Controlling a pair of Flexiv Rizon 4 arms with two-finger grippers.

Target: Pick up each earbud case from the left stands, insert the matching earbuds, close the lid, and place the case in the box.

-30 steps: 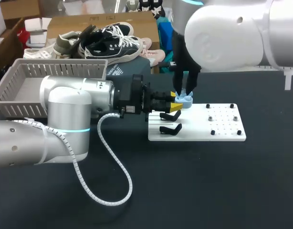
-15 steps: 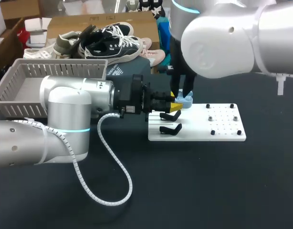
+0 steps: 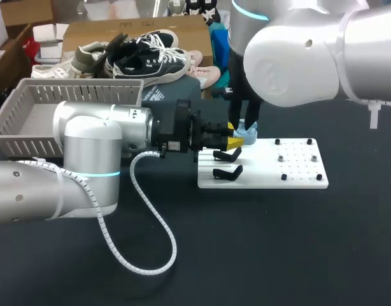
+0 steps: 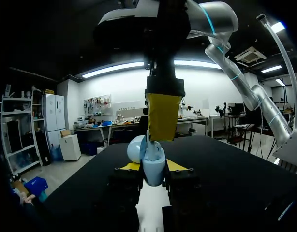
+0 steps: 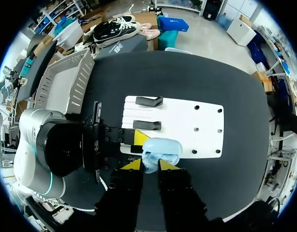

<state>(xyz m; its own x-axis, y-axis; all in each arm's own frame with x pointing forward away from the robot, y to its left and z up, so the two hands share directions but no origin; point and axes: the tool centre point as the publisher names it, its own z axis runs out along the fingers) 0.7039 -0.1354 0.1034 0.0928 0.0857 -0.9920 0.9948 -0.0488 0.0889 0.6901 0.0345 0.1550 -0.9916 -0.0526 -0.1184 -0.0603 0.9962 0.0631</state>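
A light blue earbud case (image 3: 248, 134) hangs above the white board (image 3: 291, 173), left of its middle. My left gripper (image 3: 232, 143) comes in level from the left and is shut on the case's body (image 4: 152, 166), its yellow tips on either side. My right gripper (image 3: 244, 126) comes straight down from above, with the upper part of the case (image 5: 162, 147) between its yellow fingertips (image 5: 168, 164). In the left wrist view the right arm's yellow finger (image 4: 163, 116) stands on top of the case. Two black stands (image 3: 227, 155) (image 3: 226, 172) on the board are bare.
A grey slatted basket (image 3: 30, 121) stands at the table's far left, behind my left arm. The board's right half carries small black pegs (image 3: 284, 177). My left arm's white cable (image 3: 144, 223) loops over the dark tabletop in front.
My right arm has swung slightly to the left and its fingers stand more upright over the case. The case and the left gripper have stayed in place.
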